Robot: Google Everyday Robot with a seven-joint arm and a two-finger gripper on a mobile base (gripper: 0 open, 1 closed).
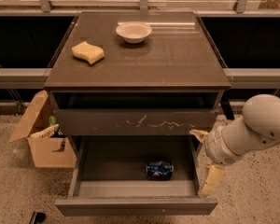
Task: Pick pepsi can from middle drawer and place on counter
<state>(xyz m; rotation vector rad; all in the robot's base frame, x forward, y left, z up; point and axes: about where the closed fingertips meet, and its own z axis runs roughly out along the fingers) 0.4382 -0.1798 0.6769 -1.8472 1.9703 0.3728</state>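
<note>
The pepsi can (159, 169) lies on its side on the floor of the pulled-out middle drawer (135, 206), right of centre. The counter (168, 59) is the dark brown top of the cabinet. My gripper (205, 157) hangs just outside the drawer's right side wall, to the right of the can and a little above it. Its two pale fingers (213, 179) are spread apart and hold nothing.
A white bowl (134, 31) and a yellow sponge (87, 52) sit on the counter's back and left. The drawer front with pale scratches (135, 121) overhangs the open drawer's rear. An open cardboard box (44, 143) stands on the floor at the left.
</note>
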